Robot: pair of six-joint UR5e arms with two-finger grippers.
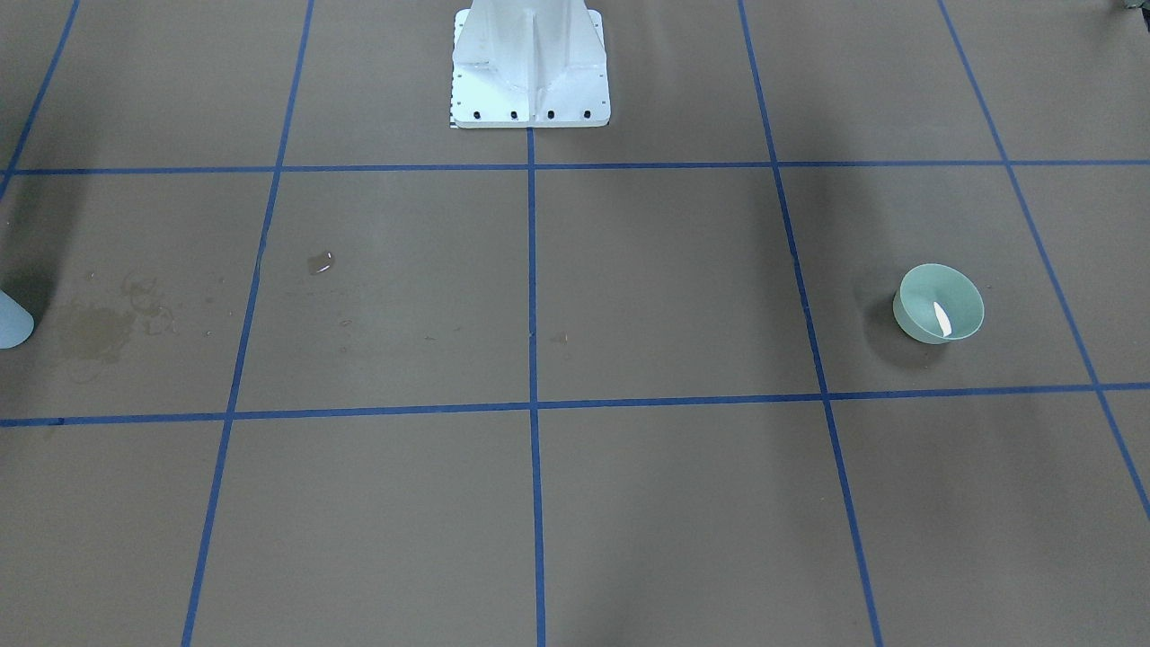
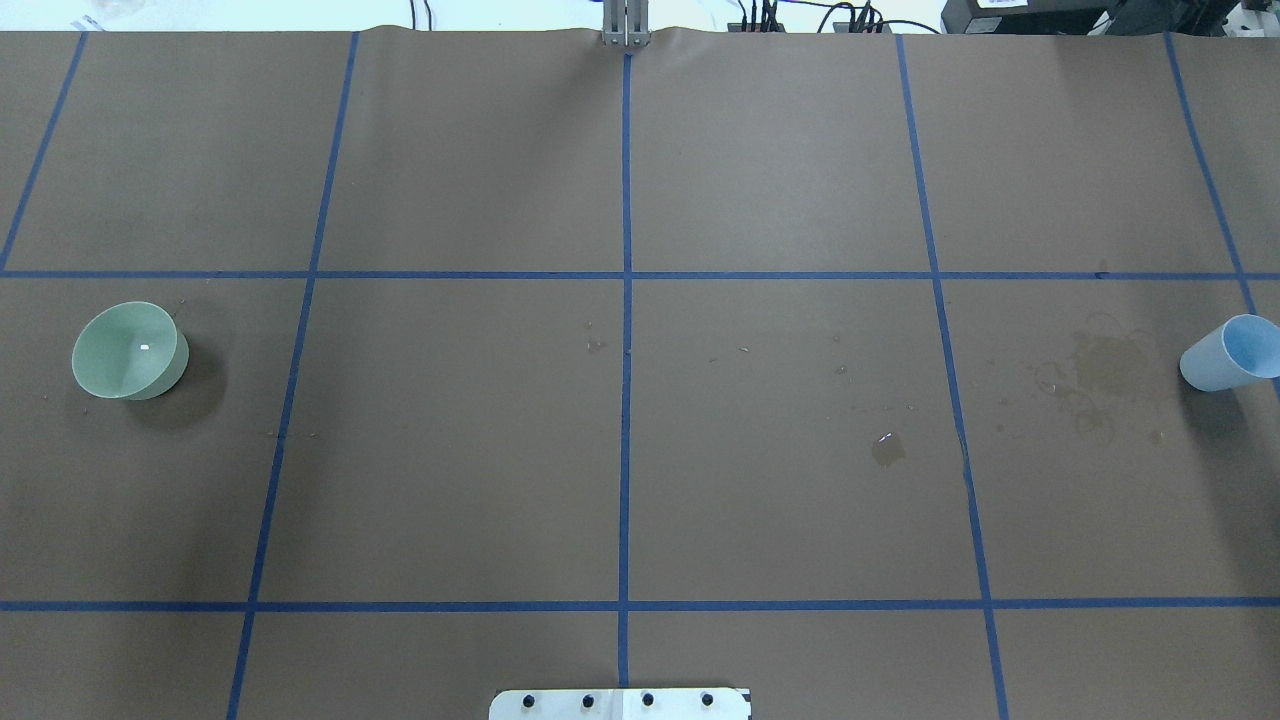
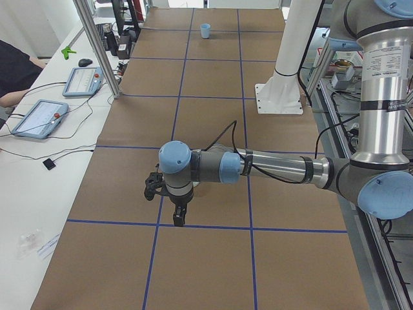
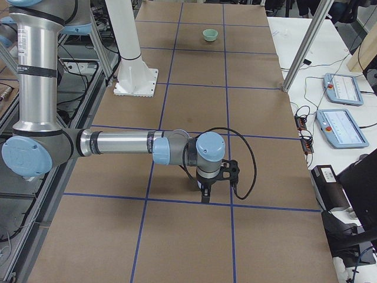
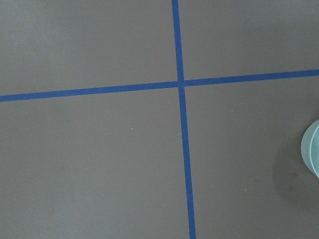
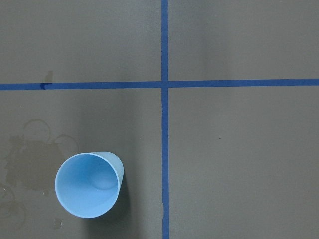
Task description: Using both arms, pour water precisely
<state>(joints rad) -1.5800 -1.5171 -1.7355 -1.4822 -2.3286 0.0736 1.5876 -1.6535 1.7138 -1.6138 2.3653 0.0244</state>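
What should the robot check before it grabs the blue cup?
1. Blue cup standing upright: ok.
2. Green bowl upright, mouth facing up: ok.
3. Cup filled: no.
4. Table dry: not ok, a small puddle glints.
5. Left gripper and right gripper open: cannot tell.

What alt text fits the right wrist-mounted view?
An open blue cup stands upright at lower left on brown table paper, seen from above. Above and right of it blue tape lines cross; dried brownish stains lie at its left.
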